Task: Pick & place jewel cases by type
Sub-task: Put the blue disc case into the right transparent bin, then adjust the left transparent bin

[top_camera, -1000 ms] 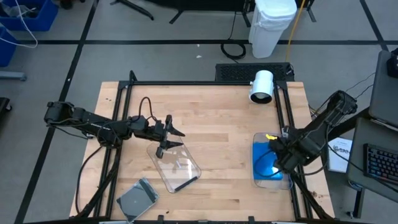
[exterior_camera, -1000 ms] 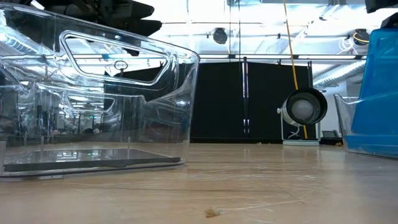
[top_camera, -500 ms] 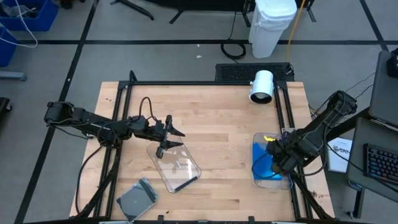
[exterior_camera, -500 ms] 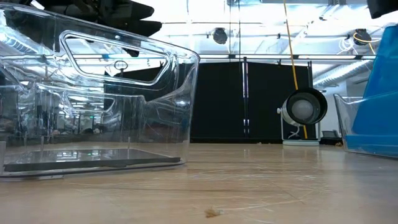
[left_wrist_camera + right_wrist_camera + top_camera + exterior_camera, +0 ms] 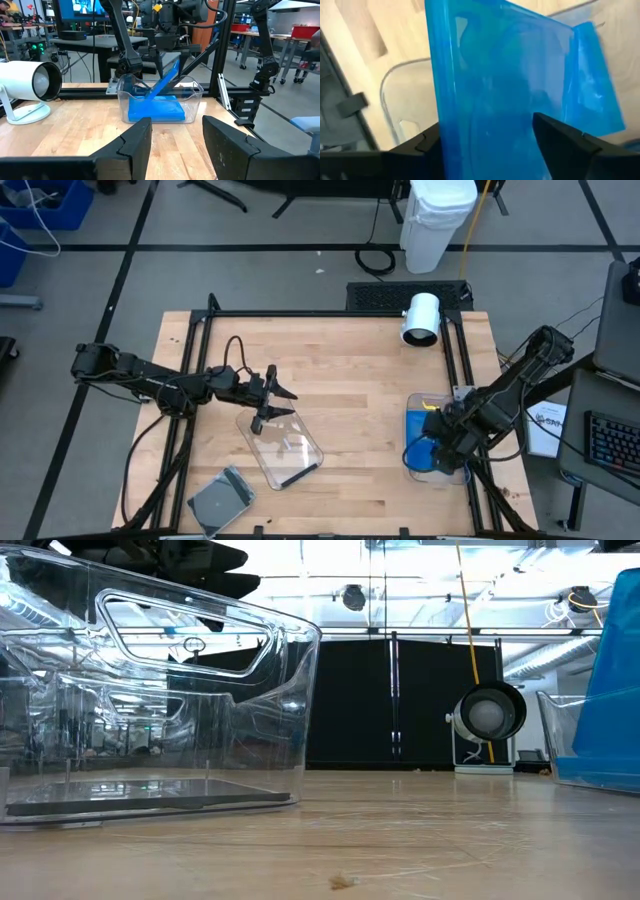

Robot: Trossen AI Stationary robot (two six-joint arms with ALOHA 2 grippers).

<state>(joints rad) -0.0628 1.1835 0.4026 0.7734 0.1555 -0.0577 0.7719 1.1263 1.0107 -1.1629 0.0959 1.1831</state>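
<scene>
A clear tub (image 5: 420,400) stands at the table's right edge, with blue jewel cases (image 5: 155,110) lying flat in it. One more blue case (image 5: 164,82) leans on a slant inside, its lower edge in the tub. My right gripper (image 5: 487,125) points steeply down over this tub, open, its fingers on either side of the leaning case's upper end (image 5: 510,90). My left gripper (image 5: 278,402) hangs level and open above the far end of a second clear tub (image 5: 285,445), which holds a dark case (image 5: 150,797) flat on its floor. A grey case (image 5: 222,498) lies on the table at the near left.
A white cylindrical device (image 5: 421,318) stands on the table's far right. Black frame rails (image 5: 330,313) run along the far and side edges. Bare wood lies between the two tubs.
My right gripper has tipped more steeply downward and shifted a little toward the near edge. The blue case under it has gone from nearly upright to a clear slant, its lower edge staying in the tub.
</scene>
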